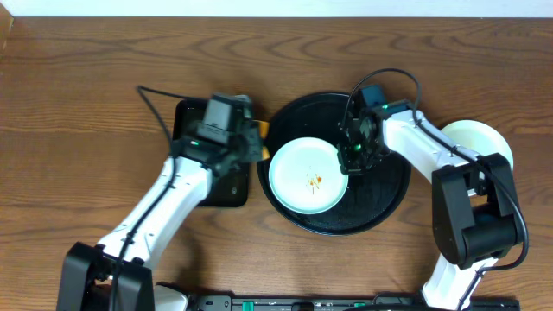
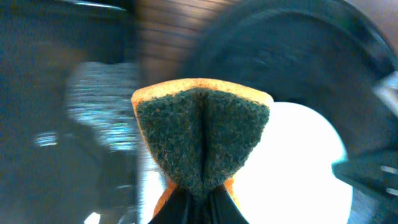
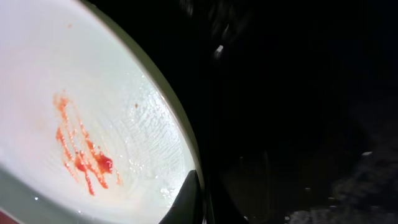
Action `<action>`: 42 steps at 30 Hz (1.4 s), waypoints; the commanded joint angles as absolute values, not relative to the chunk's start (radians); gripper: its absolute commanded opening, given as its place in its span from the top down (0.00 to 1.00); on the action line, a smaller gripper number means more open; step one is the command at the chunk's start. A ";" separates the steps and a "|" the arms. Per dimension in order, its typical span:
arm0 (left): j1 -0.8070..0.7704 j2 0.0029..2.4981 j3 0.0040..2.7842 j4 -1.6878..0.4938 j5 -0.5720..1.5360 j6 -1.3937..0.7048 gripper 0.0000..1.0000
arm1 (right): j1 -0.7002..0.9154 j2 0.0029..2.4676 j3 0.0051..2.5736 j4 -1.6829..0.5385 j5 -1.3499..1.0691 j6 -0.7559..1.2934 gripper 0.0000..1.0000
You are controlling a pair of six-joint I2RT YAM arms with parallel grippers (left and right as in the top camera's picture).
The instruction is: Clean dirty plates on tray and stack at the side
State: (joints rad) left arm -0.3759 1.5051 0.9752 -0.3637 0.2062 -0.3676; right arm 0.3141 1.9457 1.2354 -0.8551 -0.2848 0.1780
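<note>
One sponge (image 2: 202, 140), folded double with the green scrub face out and the orange back showing at the top edge, is sitting right in front of the left wrist camera. The left gripper (image 2: 189, 204) is pinching it at the fold, jaws narrow and closed on it. The view is blurry.

One dirty plate (image 1: 308, 175) is lying just ahead of and to the right of those jaws, past the sponge tip. It is not touching the sponge as far as the overhead view shows. The plate is sitting flat on the left half of the one round tray (image 1: 380, 194).

One smear (image 3: 81, 155), red-orange and streaky, is showing near the plate's middle, to the left of the right gripper (image 1: 352, 160). That gripper is sitting at the plate's right rim. Both fingers are showing in the right wrist view, at the rim edge. Cannot tell whether the jaws are gripping the rim or just resting beside it.

One rectangular tray (image 1: 229, 192) is lying under and behind the left jaws, just beside the round tray's left edge.

One side plate (image 1: 475, 138), pale and clean-looking, is sitting on the table (image 1: 86, 78) well to the right of the right jaws, off the round tray and partly hidden by the arm. Cannot tell whether it is one plate or a stack.
</note>
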 commanded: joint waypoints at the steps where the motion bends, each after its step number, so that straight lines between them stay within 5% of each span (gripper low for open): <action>1: -0.450 1.546 0.969 -0.333 0.224 -0.408 0.92 | 0.329 1.936 1.212 -0.846 -0.263 0.206 0.99; 22: -0.738 1.844 0.969 -0.107 0.287 -0.765 0.92 | 0.329 1.936 1.208 -0.846 -0.259 0.209 0.99; 32: -0.691 1.869 0.969 -0.369 -0.049 -0.712 0.93 | 0.329 1.936 1.208 -0.853 -0.259 0.209 0.99; 42: -0.544 1.756 0.999 -0.370 0.020 -0.522 0.92 | 0.329 1.936 1.208 -0.855 -0.259 0.209 0.99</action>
State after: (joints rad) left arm -0.5949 1.7992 1.0115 -0.3523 0.0826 -0.6277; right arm 0.3210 1.9457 1.2198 -0.8543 -0.2989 0.2050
